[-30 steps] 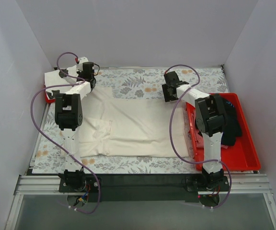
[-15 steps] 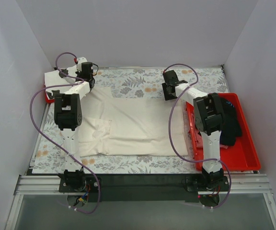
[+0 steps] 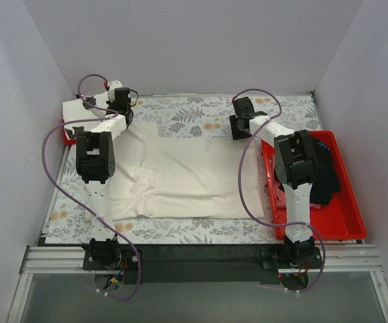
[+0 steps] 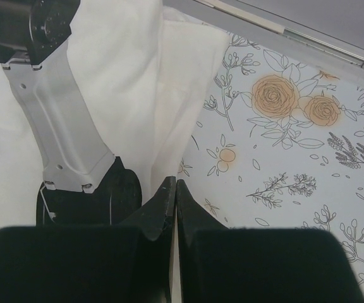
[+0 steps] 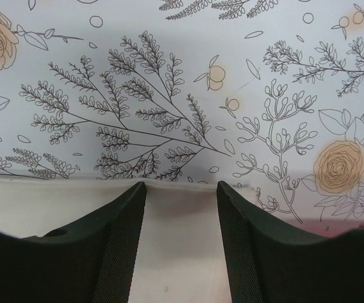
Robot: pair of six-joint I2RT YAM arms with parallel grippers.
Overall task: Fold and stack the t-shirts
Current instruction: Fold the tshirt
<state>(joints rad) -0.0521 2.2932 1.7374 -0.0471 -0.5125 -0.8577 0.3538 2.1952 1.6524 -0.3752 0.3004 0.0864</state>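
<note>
Cream-white t-shirt (image 3: 194, 175) on counter (image 3: 201, 111)
Left end effector (image 4: 172, 189) pinches 10 o'clock corner; right end effector (image 5: 180, 186) spread at 2 o'clock.

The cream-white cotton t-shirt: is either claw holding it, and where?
The cream-white cotton t-shirt: right gripper open over its far edge, holding nothing; left gripper shut at its edge, whether pinching cloth cannot be told.

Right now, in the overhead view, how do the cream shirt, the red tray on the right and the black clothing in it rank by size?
Largest to smallest, as they look from above:
1. cream shirt
2. red tray
3. black clothing, though the right arm hides part of it, so its full spread is unsure.
</note>
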